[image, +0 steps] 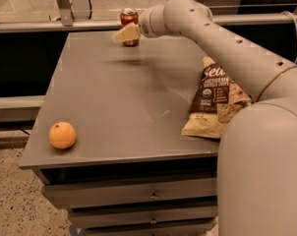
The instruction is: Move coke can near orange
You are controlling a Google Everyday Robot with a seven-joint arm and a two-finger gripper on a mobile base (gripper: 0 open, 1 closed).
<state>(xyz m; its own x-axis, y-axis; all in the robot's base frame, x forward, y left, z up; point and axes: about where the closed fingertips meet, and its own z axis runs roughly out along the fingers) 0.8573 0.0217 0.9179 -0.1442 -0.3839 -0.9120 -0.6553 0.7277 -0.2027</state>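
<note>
The coke can (129, 18) stands upright at the far edge of the grey table (114, 97), red with a silver top. The orange (62, 134) lies near the table's front left corner, far from the can. My gripper (123, 34) reaches in from the right on the white arm (227, 48). Its cream tip sits just in front of the can's lower half and covers part of it. I cannot tell whether it touches the can.
A brown bag of chips (215, 100) lies on the right side of the table, partly hidden by my arm. The table has drawers (148, 194) under its front edge. A rail and a glass partition (65, 4) run behind the table.
</note>
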